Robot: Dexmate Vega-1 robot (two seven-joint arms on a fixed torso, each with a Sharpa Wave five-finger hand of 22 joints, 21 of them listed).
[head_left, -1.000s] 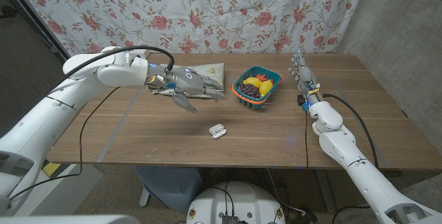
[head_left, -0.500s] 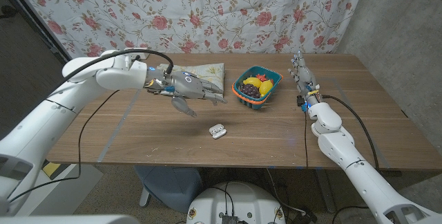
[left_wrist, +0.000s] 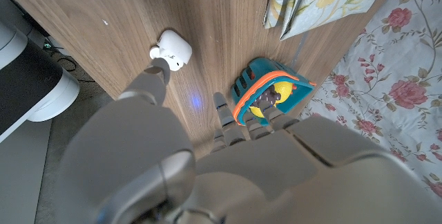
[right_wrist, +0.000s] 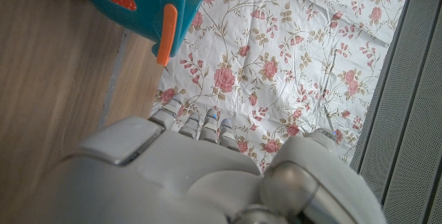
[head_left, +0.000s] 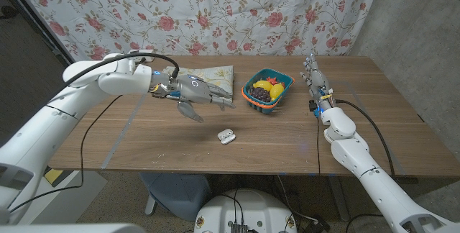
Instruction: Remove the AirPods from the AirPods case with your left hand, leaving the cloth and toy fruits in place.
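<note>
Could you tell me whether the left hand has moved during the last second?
Yes. The left hand has shifted slightly toward the table's front edge, away from the cloth.

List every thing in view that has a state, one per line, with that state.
AirPods case: lid open, lying on the table, untouched.
Cloth: folded, at the table's far side.
Basket: upright, toy fruits inside.
Left hand: open, above the table, holding nothing.
Right hand: open, fingers straight, empty.

- Left arm reached in from the left; left hand [head_left: 195, 92] hung above the worktop [head_left: 144, 143], fingers [head_left: 223, 101] stretched out, apart, gripping nothing.
- Right arm lay along the right side; right hand [head_left: 316, 83] stood on edge, fingers straight, holding nothing.
</note>
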